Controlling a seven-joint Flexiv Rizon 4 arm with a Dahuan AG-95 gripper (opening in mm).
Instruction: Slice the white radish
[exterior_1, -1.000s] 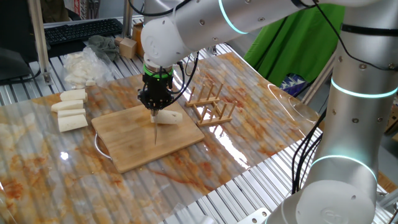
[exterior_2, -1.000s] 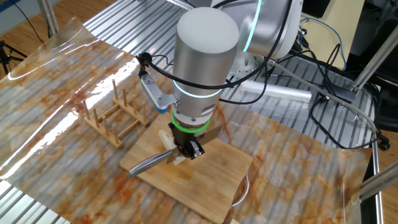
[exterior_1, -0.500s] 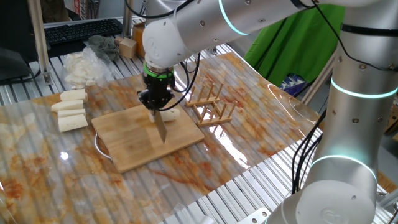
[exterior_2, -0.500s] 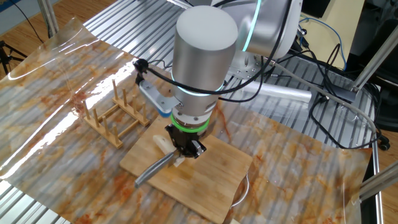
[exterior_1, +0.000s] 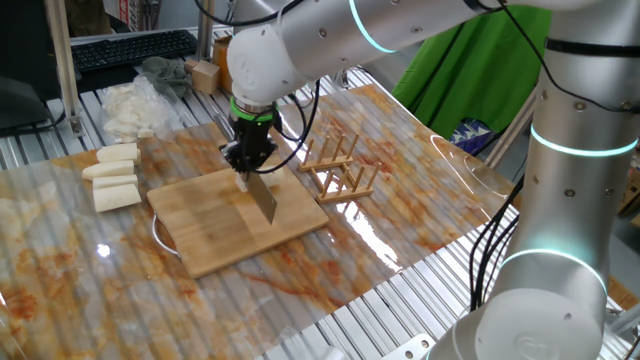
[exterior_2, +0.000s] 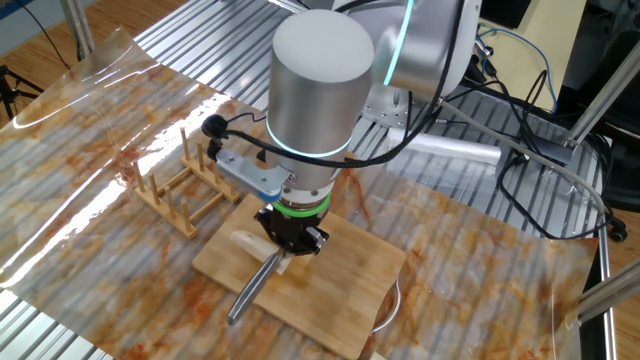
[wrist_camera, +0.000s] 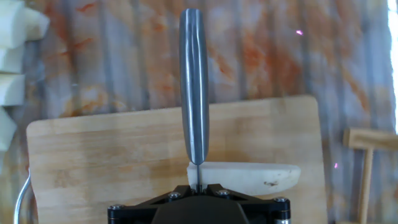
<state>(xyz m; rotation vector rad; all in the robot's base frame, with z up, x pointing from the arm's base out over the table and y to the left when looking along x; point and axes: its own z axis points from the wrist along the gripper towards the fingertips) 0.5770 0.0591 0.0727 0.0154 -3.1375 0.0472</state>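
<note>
Knife (wrist_camera: 194, 93) clamped in gripper (wrist_camera: 198, 186), blade crosswise over white radish (wrist_camera: 249, 176); radish lies directly below fingers, long axis across cutting board (wrist_camera: 112, 155).

Ribbed metal table (exterior_1: 420, 300) (apparently plastic-sheeted) carries cutting board (exterior_1: 215, 225), rack (exterior_1: 340, 170).

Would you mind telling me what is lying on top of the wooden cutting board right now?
On the cutting board lies the white radish, a cut piece, tapered end outward. The hand, shut on a knife, hangs over it. The radish's near edge is covered by the hand.
</note>
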